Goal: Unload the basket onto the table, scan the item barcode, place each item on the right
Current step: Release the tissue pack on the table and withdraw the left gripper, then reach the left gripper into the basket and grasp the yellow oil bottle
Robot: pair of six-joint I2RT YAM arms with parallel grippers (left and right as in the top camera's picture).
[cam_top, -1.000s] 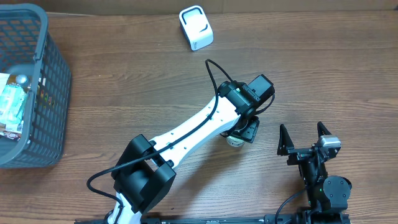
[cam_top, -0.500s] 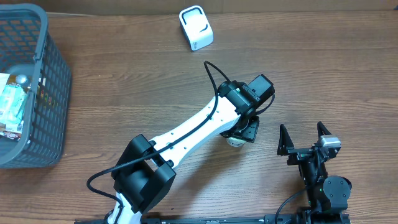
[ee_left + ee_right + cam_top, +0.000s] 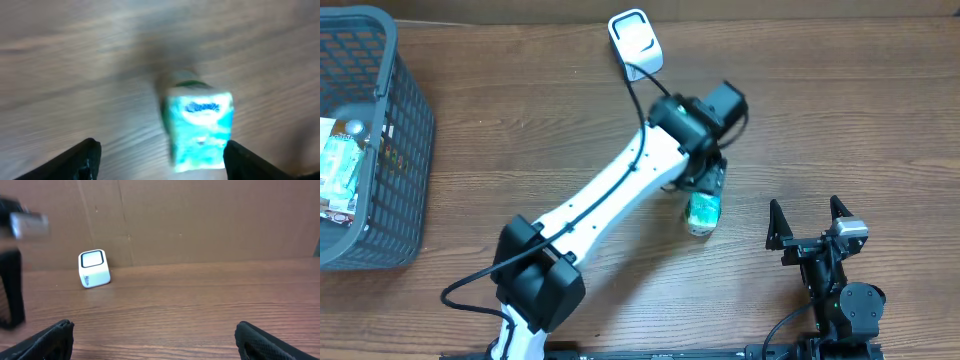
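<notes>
The item (image 3: pixel 704 212), a small teal-and-white package, lies on the wooden table just in front of my left gripper (image 3: pixel 707 180). In the blurred left wrist view the item (image 3: pixel 200 127) sits on the wood close to the right fingertip, and the left gripper (image 3: pixel 162 162) is open and holds nothing. The white scanner (image 3: pixel 635 42) stands at the table's far edge, and the right wrist view shows the scanner (image 3: pixel 94 268) against the cardboard wall. My right gripper (image 3: pixel 810 222) rests open near the front edge, and the right gripper (image 3: pixel 155 340) has only bare wood between its fingers.
A grey mesh basket (image 3: pixel 400 130) with several packaged goods stands at the far left. The left arm (image 3: pixel 610 210) stretches diagonally across the middle of the table. A cardboard wall (image 3: pixel 200 220) backs the table.
The left gripper has opened and pulled back toward the scanner, leaving the item uncovered on the table. The right arm has not moved.
</notes>
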